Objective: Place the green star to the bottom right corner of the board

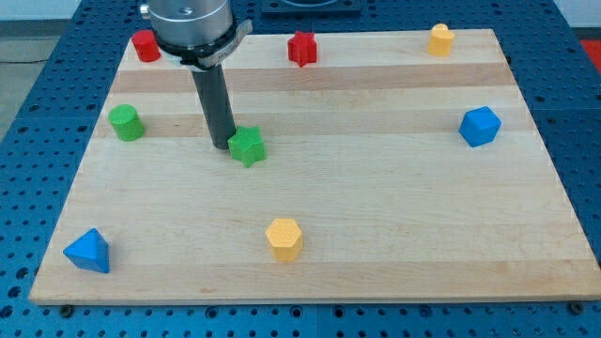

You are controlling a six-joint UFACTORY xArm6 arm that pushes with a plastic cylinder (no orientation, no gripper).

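The green star (248, 146) lies on the wooden board (376, 216), left of centre. My tip (221, 144) stands at the star's left side, touching or nearly touching it. The rod rises from there to the arm's grey end at the view's top. The board's bottom right corner (575, 289) is far off, to the right of and below the star.
A green cylinder (126, 123) sits at the left. A red cylinder (146, 46), a red star (301, 49) and a yellow block (440, 39) line the top edge. A blue block (480, 126) sits right. A yellow hexagon (284, 238) and a blue triangle (88, 252) sit near the bottom.
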